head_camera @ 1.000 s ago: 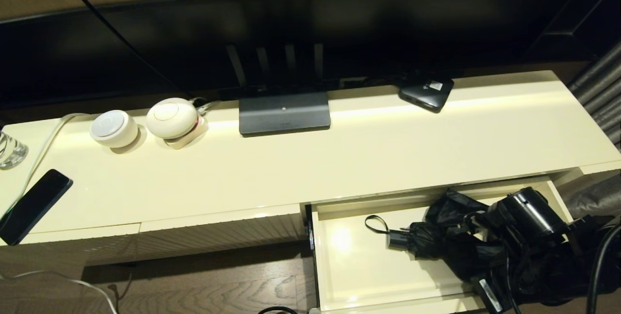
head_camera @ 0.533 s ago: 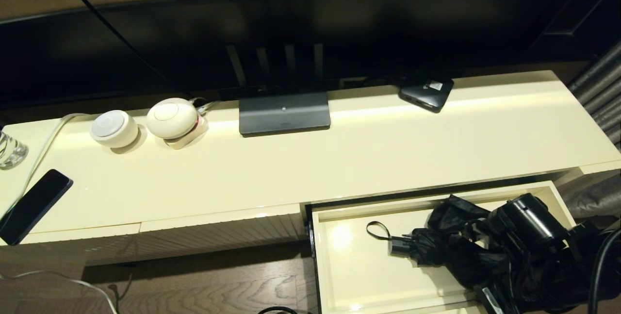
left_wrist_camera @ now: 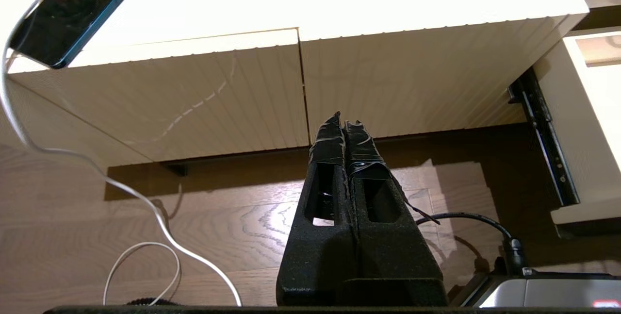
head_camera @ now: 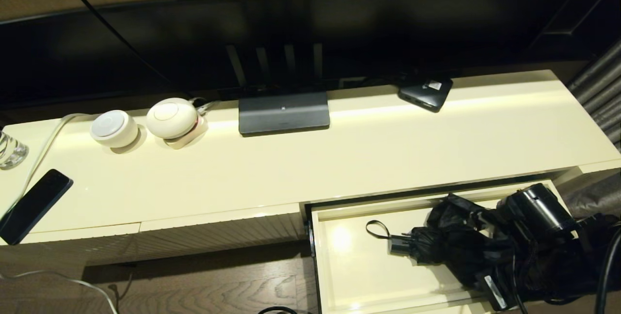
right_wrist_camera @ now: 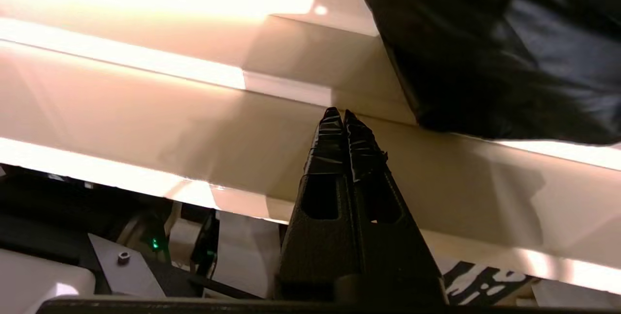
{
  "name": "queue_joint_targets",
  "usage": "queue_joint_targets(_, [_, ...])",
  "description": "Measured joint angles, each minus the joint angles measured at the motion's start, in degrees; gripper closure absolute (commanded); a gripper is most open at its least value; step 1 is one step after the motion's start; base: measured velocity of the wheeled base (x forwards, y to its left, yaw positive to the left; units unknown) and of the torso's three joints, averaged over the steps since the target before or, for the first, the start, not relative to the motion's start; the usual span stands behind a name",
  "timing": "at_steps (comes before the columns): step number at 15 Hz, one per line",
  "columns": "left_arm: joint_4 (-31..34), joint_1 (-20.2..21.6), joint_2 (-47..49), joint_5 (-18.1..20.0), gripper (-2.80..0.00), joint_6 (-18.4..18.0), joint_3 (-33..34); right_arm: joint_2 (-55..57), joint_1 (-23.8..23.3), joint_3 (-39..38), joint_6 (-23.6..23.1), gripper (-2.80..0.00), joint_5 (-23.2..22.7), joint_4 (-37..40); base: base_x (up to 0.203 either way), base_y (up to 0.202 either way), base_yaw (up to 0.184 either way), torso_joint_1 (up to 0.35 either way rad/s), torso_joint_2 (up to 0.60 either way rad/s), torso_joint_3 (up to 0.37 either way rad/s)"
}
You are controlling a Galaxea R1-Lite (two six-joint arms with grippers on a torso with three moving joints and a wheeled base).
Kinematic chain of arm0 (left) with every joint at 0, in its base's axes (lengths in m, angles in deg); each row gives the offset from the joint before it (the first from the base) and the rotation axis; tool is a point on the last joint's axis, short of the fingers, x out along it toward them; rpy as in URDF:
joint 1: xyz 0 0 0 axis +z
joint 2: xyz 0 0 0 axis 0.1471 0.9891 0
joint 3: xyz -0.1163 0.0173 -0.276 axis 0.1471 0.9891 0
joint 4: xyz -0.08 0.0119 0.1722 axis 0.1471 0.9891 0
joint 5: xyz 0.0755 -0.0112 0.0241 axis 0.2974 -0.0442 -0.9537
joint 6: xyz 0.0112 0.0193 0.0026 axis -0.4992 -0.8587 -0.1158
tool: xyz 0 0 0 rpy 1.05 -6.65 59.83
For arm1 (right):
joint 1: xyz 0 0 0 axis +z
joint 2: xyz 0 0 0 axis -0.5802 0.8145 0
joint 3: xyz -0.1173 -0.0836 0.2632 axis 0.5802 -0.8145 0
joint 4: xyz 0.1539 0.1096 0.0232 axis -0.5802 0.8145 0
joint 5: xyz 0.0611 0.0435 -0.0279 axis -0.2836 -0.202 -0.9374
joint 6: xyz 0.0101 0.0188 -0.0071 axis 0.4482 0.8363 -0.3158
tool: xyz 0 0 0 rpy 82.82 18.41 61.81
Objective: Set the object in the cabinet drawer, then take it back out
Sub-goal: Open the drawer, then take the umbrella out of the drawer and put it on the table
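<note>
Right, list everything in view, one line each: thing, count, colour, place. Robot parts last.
umbrella: 1, black, lying in the open drawer
cabinet drawer: 1, cream, pulled out at right
cabinet top: 1, cream
router: 1, dark grey, cabinet rear centre
small box: 1, black, white label, rear right
round devices: 2, white, rear left
phone: 1, black, left edge
glass: 1, clear, far left
left gripper: shut, low before the ribbed panel
right gripper: shut, at the drawer's front wall
</note>
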Motion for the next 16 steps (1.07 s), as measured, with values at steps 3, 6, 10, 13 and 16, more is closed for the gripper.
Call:
queue_joint_targets(3, [0.02, 0.00, 0.00, -0.05, 0.00, 0.00, 0.00, -0.20, -0.88, 1.31, -0.28, 0.00, 5.98, -6.03, 0.000, 0.000, 0.000, 0.000, 0.00, 0.000])
queue_joint_targets(6, [0.05, 0.00, 0.00, -0.02, 0.00, 0.02, 0.00, -0.60, -1.24, 1.92, -0.60, 0.00, 6.87, -7.86, 0.000, 0.000, 0.000, 0.000, 0.00, 0.000])
queue_joint_targets(10, [0.05, 0.00, 0.00, -0.02, 0.00, 0.02, 0.00, -2.74, -1.35, 1.80, -7.43, 0.00, 7.57, -7.45, 0.000, 0.000, 0.000, 0.000, 0.00, 0.000])
queue_joint_targets(13, [0.07, 0.00, 0.00, -0.02, 0.00, 0.02, 0.00, -4.46, -2.05, 2.77, -18.96, 0.00, 7.31, -7.07, 0.000, 0.000, 0.000, 0.000, 0.00, 0.000])
queue_joint_targets(16, [0.07, 0.00, 0.00, 0.00, 0.00, 0.05, 0.00, -6.42, -5.49, 4.12, -37.30, 0.00, 5.85, -6.24, 0.000, 0.000, 0.000, 0.000, 0.00, 0.000])
